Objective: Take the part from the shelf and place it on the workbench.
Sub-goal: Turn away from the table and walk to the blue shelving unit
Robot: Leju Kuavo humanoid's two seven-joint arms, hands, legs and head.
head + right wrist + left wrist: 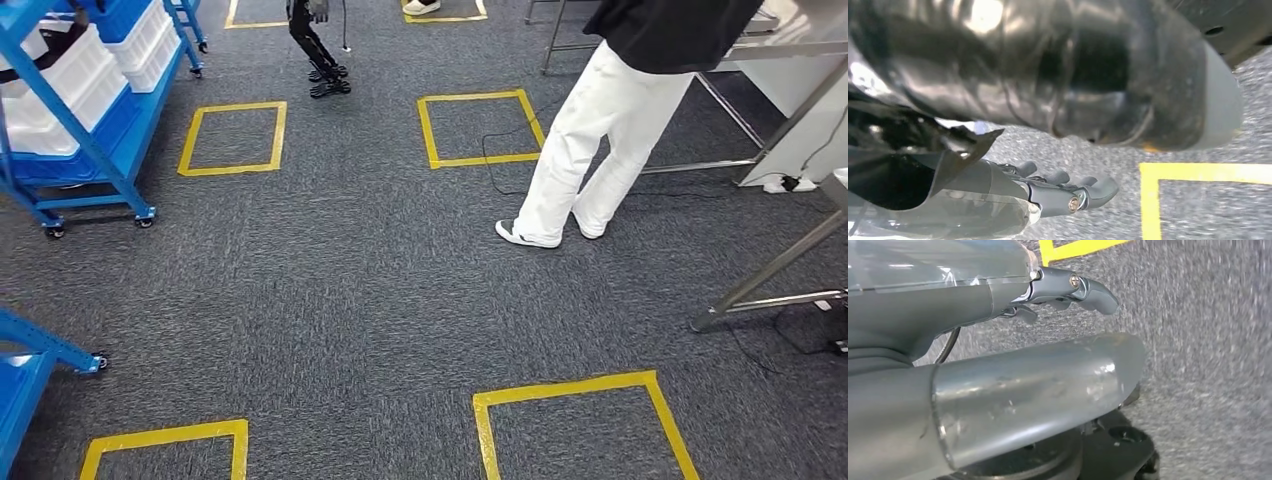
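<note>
Two robot hands hang low over the grey floor (360, 300). The left robot hand (1038, 385) holds nothing. Its fingers (1088, 290) reach out loosely, apart from the thick thumb. The right robot hand (1063, 192) is the same, loose and holding nothing.

I cannot pick out the part. A blue shelf (95, 150) on wheels stands to the left, and white bins (60, 95) sit on it. My guess is that the part is in one of those bins, but they are too far off to see inside. So no pick has been made yet.

A metal desk (770, 270) stands on the right. A person (600, 140) in white trousers stands near it, in front of a yellow square (480, 130) taped on the floor.

How the part will handle is hard to say, because I cannot see it. A shop part is likely hard and stiff, and it may be smooth and slippery. I would take it around its middle, with the thumb on one side and the fingers on the other. I would hold it firmly while walking, and give the person plenty of room.
</note>
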